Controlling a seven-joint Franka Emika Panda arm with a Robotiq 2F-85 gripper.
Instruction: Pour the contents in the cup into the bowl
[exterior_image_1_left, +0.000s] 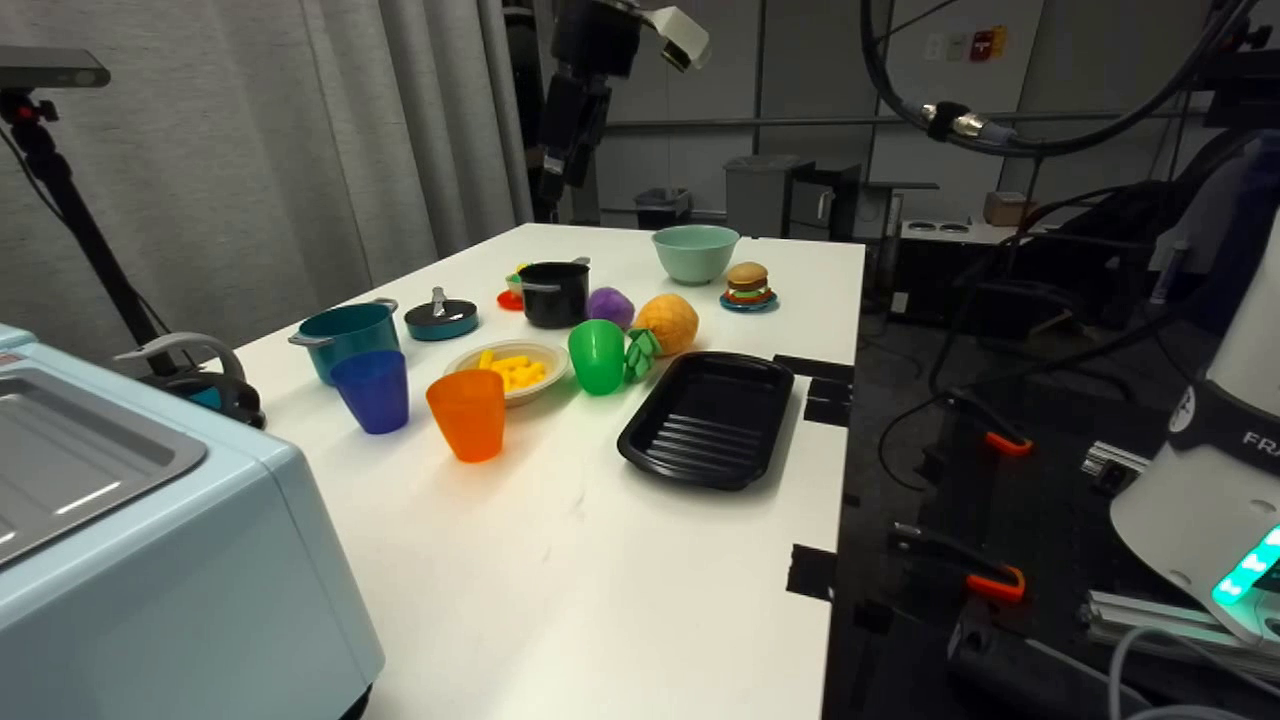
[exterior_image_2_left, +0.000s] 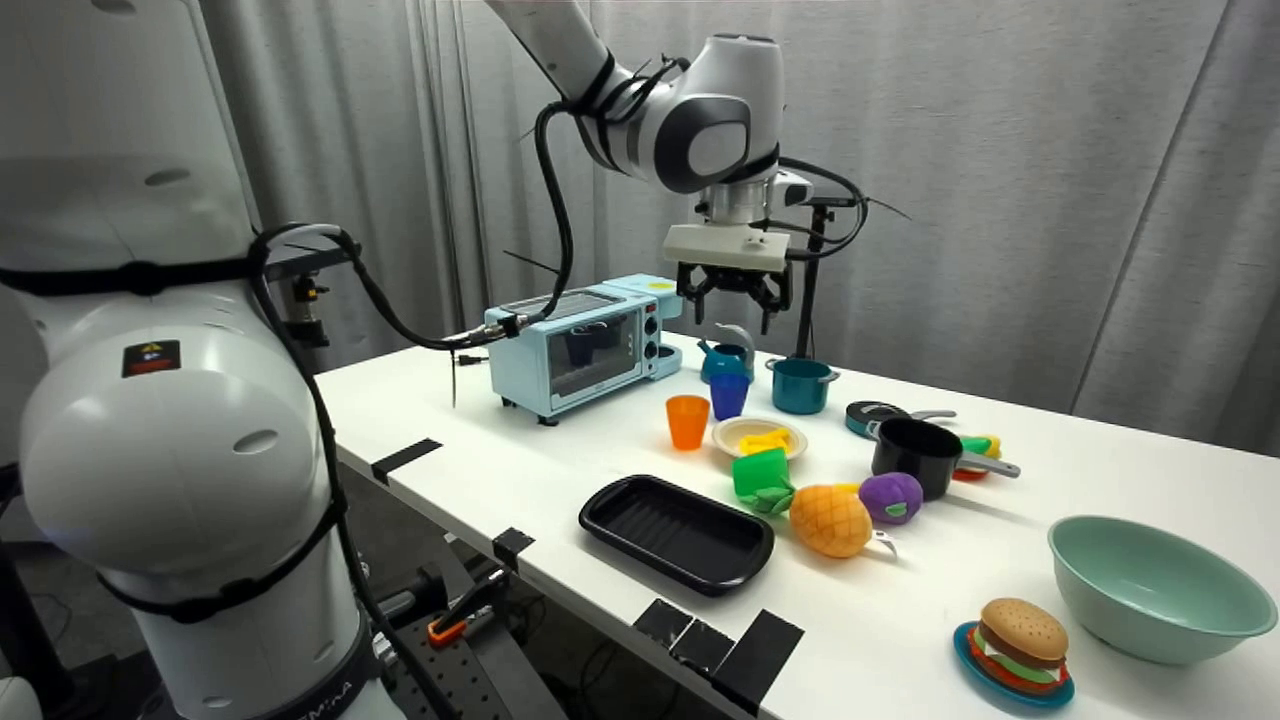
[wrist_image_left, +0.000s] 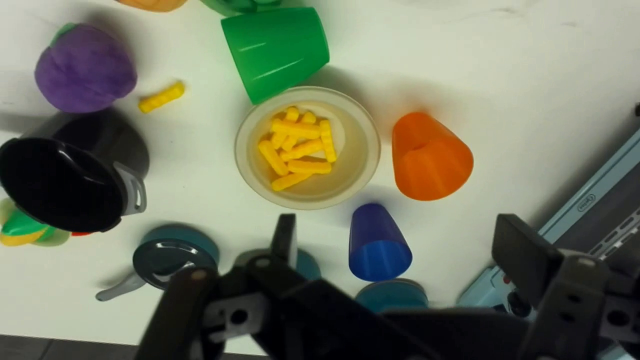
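1. Your fingers (wrist_image_left: 522, 255) are spread wide, holding nothing, well above the desk (exterior_image_1_left: 560, 580)
2. The green cup (wrist_image_left: 275, 52) lies on its side just beside the bowl (wrist_image_left: 361, 150); whether it touches the rim, you can't quite tell
3. Expect light, smooth plastic, a little springy, likely to roll
4. With yellow pieces (wrist_image_left: 310, 166) in the bowl, pouring looks mostly done; to right the cup, pinch its wall gently near the base

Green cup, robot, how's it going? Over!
Gripper open, empty. Green cup on its side beside white bowl. Yellow pieces in bowl, one stray piece outside. Pineapple close beside cup, might crowd grip.
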